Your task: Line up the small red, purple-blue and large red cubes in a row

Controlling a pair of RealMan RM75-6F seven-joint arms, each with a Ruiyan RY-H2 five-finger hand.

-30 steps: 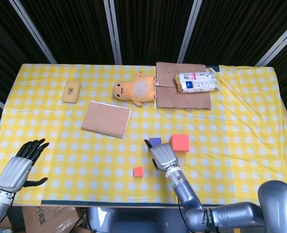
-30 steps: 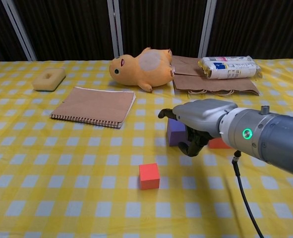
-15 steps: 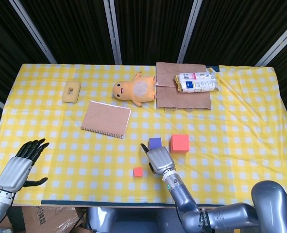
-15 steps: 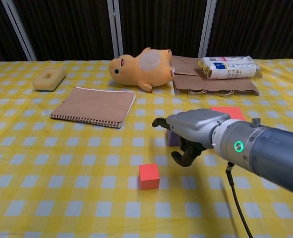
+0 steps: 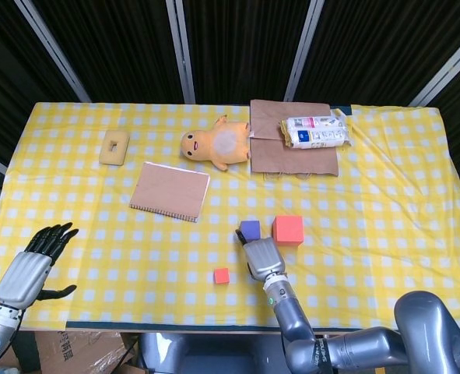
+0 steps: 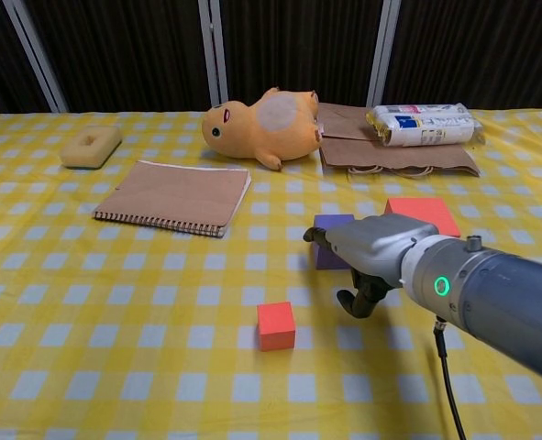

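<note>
The small red cube [image 5: 221,275] [image 6: 276,325] lies alone near the table's front edge. Further back, the purple-blue cube [image 5: 249,229] [image 6: 330,241] and the large red cube [image 5: 288,230] [image 6: 424,214] stand side by side with a small gap. My right hand [image 5: 262,257] [image 6: 371,258] hovers just in front of the purple-blue cube and right of the small red one, fingers curled down, holding nothing. It covers the purple-blue cube's near right corner in the chest view. My left hand [image 5: 35,265] is at the far left over the table's front corner, fingers spread and empty.
A brown notebook [image 5: 170,191] lies left of centre. A yellow plush toy [image 5: 216,144], a brown paper bag [image 5: 293,136] with a white packet [image 5: 315,131] on it, and a beige sponge [image 5: 115,146] sit along the back.
My right hand has drawn back toward the table's front edge, uncovering the purple-blue and large red cubes. The cubes and the left hand stay put.
</note>
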